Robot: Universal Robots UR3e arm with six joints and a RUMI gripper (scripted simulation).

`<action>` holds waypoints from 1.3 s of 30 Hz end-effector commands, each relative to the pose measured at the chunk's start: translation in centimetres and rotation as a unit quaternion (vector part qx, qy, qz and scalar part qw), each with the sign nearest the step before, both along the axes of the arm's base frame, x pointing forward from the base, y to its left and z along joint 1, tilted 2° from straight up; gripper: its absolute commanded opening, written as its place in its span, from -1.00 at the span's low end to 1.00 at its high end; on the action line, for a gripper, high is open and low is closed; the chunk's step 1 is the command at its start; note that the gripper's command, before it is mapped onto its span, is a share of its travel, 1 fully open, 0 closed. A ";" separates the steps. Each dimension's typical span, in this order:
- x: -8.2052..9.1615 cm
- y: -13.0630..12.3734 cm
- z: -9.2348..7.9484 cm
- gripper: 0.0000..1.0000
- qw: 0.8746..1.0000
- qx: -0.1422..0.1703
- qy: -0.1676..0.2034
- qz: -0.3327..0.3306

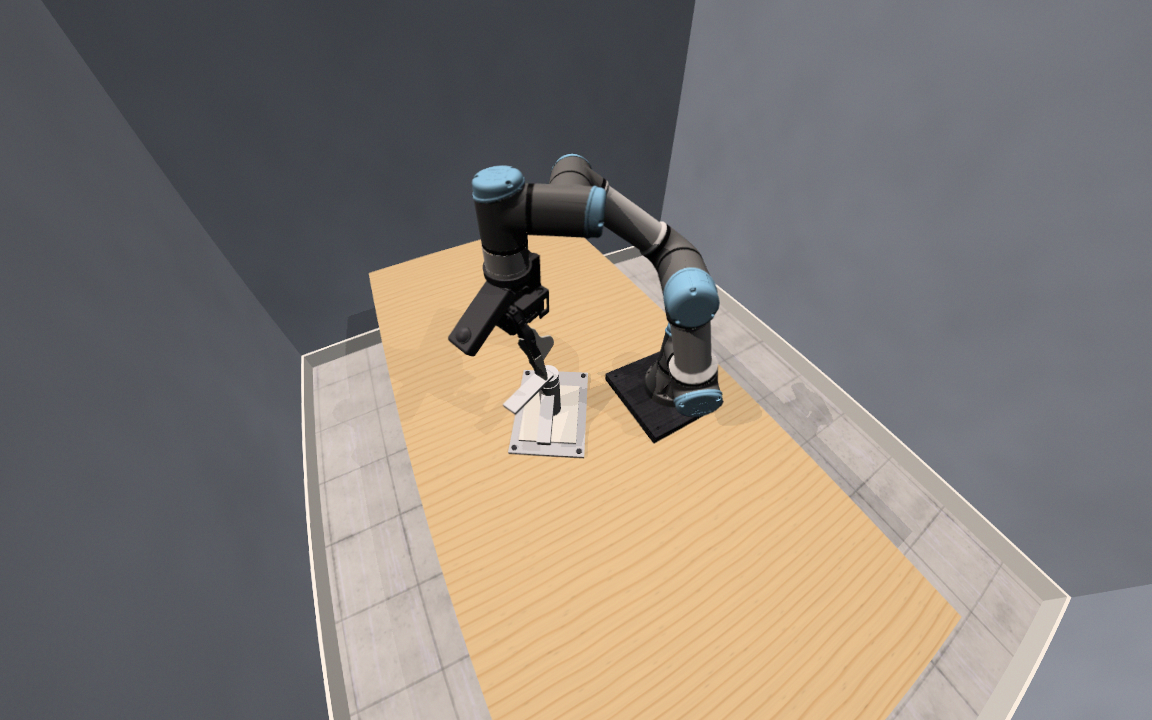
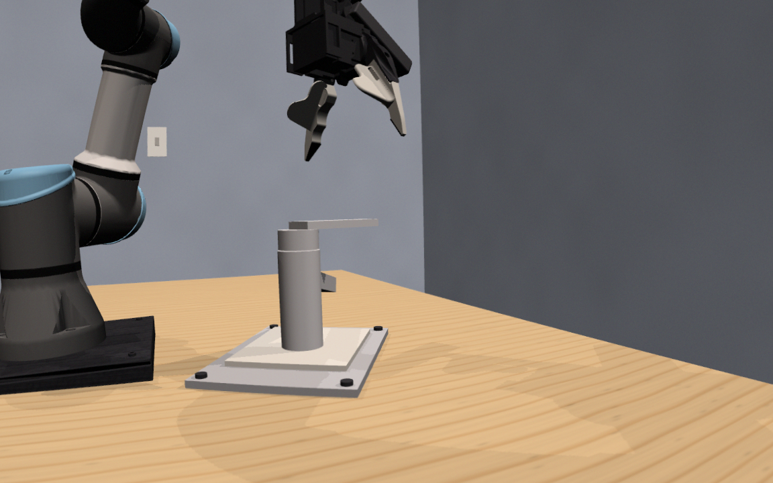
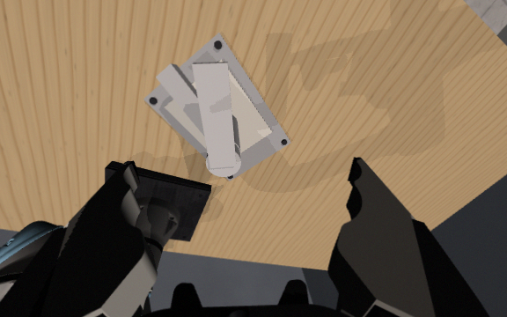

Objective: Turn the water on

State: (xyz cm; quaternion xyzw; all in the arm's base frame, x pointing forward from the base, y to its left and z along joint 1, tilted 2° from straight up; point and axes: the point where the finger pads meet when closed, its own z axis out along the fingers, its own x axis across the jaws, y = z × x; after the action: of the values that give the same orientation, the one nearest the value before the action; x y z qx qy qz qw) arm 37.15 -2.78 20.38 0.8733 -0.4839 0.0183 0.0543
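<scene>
The grey tap [image 2: 300,288] stands upright on a bolted grey base plate [image 2: 293,360] on the wooden table. Its flat lever [image 2: 335,224] lies level on top of the body and points away from the arm's base. A short spout [image 2: 328,281] sticks out behind the body. My gripper [image 2: 355,143] is open and empty. It hangs well above the lever, with clear air between, fingers pointing down. In the wrist view the lever [image 3: 215,116] and spout [image 3: 176,84] show ahead of my open fingers. From above, the gripper [image 1: 537,353] is over the tap's body, next to the lever [image 1: 522,392].
The arm's black mounting plate [image 1: 661,394] sits on the table close to the tap's plate; it also shows in the exterior view [image 2: 47,354]. Dark walls stand behind the table. A tiled floor strip with a low rim [image 1: 338,501] runs beside the table.
</scene>
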 end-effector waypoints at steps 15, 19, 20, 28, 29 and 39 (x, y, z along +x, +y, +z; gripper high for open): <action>1.1 3.8 -0.4 1.00 0.999 0.045 0.007 0.007; 1.1 3.8 -0.4 1.00 0.999 0.045 0.007 0.007; 1.1 3.8 -0.4 1.00 0.999 0.045 0.007 0.007; 1.1 3.7 -0.4 -1.00 0.999 0.045 0.007 0.007; 1.1 3.7 -0.4 -1.00 0.999 0.045 0.007 0.007; 1.1 3.7 -0.4 -1.00 0.999 0.045 0.007 0.007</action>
State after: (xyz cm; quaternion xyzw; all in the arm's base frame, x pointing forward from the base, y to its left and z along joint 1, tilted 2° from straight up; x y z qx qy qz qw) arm 38.25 0.93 19.94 0.8784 -0.4774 -0.0097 0.0187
